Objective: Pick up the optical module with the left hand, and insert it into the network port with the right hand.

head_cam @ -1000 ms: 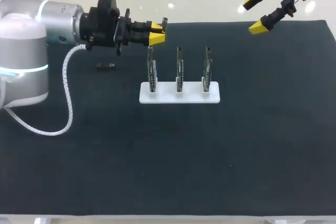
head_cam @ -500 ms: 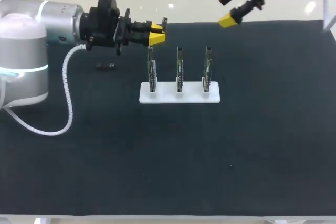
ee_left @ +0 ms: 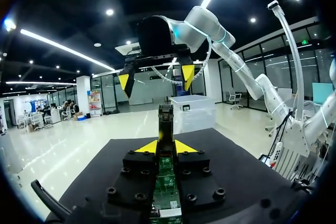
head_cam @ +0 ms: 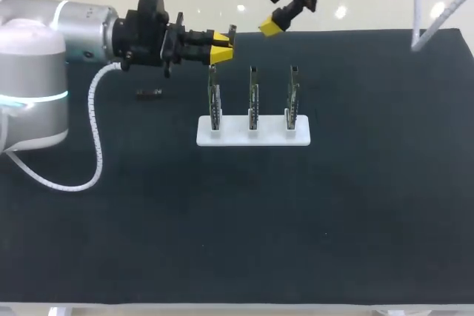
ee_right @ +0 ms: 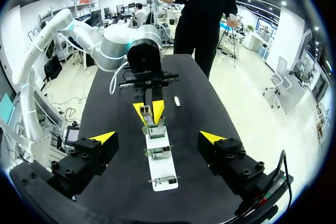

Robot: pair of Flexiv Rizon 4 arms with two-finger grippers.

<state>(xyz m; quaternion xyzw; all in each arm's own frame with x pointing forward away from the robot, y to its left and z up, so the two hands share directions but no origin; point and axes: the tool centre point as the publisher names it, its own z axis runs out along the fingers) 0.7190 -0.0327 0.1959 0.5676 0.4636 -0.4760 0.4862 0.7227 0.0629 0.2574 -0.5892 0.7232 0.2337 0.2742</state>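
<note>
The left hand [head_cam: 221, 46] pinches the optical module [ee_left: 166, 121] between its yellow tips [head_cam: 220, 37]. It is near the bench's [head_cam: 355, 205] far edge, just above the leftmost of three upright boards [head_cam: 214, 101] in a white holder [head_cam: 253, 135]. The module looks like a slim, dark, metal-cased bar jutting out past them. It is likely light and rigid, with smooth sides that could slip and a delicate connector end. The right hand [head_cam: 272, 9], spread wide over the far edge, should probably take the free end by its flat sides.

three upright boards [head_cam: 253, 98] on a white base [head_cam: 253, 132] block mid-mat; gaps between them look, perhaps, narrow.
</note>
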